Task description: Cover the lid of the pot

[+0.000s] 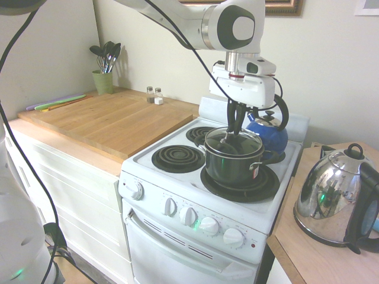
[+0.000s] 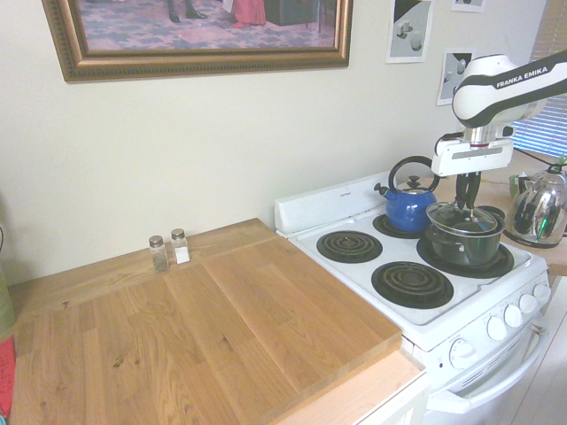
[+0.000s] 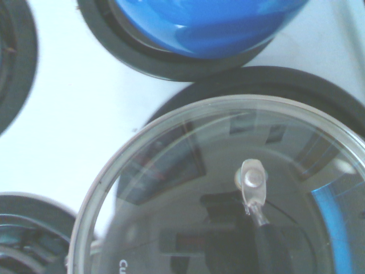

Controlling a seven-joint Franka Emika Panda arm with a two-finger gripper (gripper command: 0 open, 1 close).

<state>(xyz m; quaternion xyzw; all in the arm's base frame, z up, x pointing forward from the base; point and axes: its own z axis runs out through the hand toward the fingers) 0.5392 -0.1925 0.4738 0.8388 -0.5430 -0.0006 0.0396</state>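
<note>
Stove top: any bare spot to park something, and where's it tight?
Free: the two empty coil burners beside the pot, and the wooden countertop between the shakers and the stove. Crowded: the pot's side, with the blue kettle close behind and the end effector on the lid.

Our gripper (image 1: pixel 235 127) hangs straight down, jaws shut, over the lid (image 1: pixel 233 142) and the pot (image 1: pixel 234 161). Just behind the jaws stands the blue kettle (image 1: pixel 267 131), crowding that side. On the counter's side of the jaws we see two bare coil burners (image 1: pixel 177 158) and the open wooden counter (image 1: pixel 112 121). The chrome kettle (image 1: pixel 331 198) blocks the opposite side, well apart.
</note>
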